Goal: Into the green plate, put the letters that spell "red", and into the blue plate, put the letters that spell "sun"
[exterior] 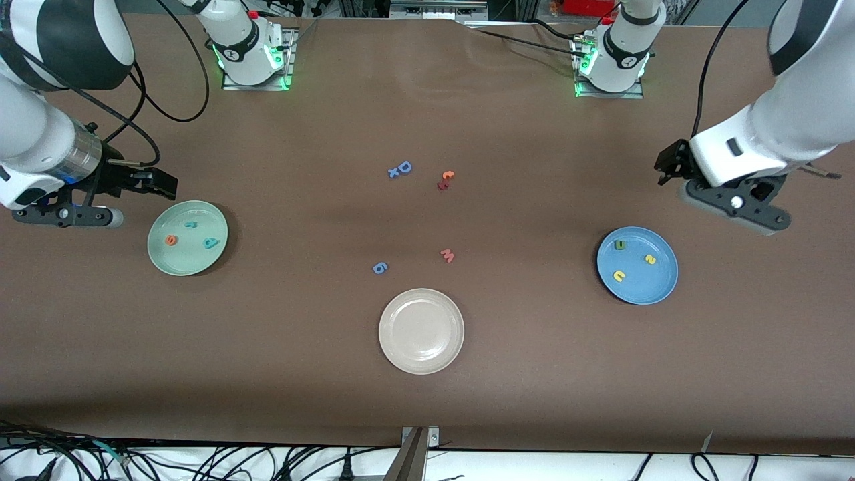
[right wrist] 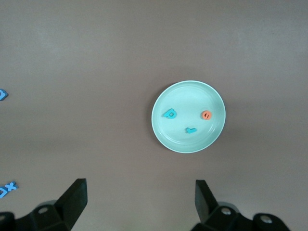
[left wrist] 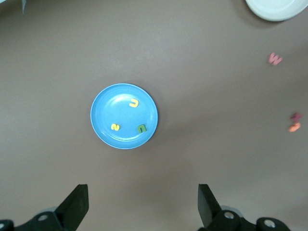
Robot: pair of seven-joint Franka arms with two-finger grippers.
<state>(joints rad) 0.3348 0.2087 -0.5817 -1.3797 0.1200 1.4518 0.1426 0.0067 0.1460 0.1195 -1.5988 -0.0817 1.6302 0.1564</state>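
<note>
Over the table's right-arm end I'm hovering my right gripper [exterior: 150,184], fingers spread and empty, since the green plate [exterior: 188,264] is already holding the teal r [exterior: 191,225], teal d [exterior: 211,243] and orange e [exterior: 172,240]. The cream plate [exterior: 421,357] is sitting bare mid-table. My left gripper [exterior: 670,168], also released, is drawing back from the blue plate [exterior: 638,290] carrying the olive u [exterior: 620,244], yellow s [exterior: 650,259] and yellow n [exterior: 619,275]. Looks done.

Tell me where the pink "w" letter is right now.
The pink "w" lies on the bare table, slightly farther from the front camera than the cream-white plate, with the blue "6" beside it toward the right arm's end.

Loose foam letters on table [exterior: 534,374]: blue "D" [exterior: 404,167], blue "x" [exterior: 393,173], pink "w" [exterior: 447,255]. Blue plate [exterior: 658,287]: olive "u" [exterior: 620,244], yellow "s" [exterior: 650,259].
</note>
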